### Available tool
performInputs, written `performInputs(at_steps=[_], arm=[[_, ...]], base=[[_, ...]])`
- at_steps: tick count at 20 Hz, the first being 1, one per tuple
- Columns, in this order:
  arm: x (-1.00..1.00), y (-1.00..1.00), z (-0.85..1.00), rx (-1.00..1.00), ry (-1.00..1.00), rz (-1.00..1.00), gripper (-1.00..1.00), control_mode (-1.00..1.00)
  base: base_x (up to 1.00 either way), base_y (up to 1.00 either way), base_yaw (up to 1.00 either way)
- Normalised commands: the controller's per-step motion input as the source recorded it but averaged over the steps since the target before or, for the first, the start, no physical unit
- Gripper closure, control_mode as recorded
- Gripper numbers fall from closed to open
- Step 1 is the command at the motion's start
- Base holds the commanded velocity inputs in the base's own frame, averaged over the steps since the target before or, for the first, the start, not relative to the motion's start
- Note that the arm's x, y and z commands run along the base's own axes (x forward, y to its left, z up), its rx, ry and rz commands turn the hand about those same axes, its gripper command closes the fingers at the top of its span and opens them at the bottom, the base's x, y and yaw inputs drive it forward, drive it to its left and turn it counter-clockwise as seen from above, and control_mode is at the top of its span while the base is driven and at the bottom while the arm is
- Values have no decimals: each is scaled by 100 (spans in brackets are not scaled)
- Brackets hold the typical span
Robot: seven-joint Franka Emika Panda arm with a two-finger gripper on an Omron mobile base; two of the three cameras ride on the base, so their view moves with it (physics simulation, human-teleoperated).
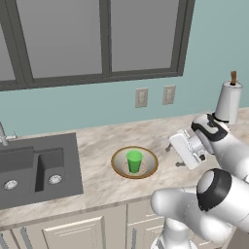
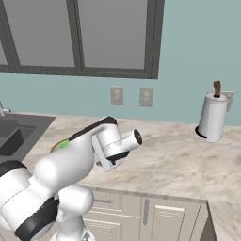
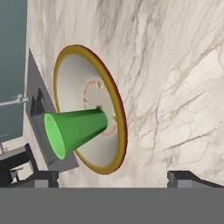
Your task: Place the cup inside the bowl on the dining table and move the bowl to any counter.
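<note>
On the counter (image 1: 102, 187), bowl (image 1: 119, 163) holding upright cup (image 1: 134, 161), gripper (image 3: 113, 177) open

Beige marbled stone on the counter (image 1: 102, 146), smooth, faintly veined. Matt dark grey on the sink (image 1: 36, 168), with metal drains. Plain bright green, plastic-looking, on the cup (image 1: 134, 161). Smooth pale cream inside the bowl (image 1: 118, 164), under a tan-brown rim. White paper on the towel roll (image 2: 211, 115), around a brown wooden post. Cream panelled cabinets (image 1: 73, 231), matt.
</note>
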Motion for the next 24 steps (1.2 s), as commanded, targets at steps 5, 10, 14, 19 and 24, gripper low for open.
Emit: performInputs(at_steps=[5, 10, 14, 19, 24], arm=[[-20, 0, 36, -2, 0, 9, -100, -100], [-37, -2, 29, -8, 0, 8, -100, -100], [-54, -9, 15, -12, 0, 6, -100, -100], [-49, -1, 11, -12, 0, 8, -100, -100], [-45, 15, 10, -8, -6, 13, -100, -100]], base=[[0, 0, 0], [0, 0, 0], [0, 0, 0], [0, 0, 0], [0, 0, 0]])
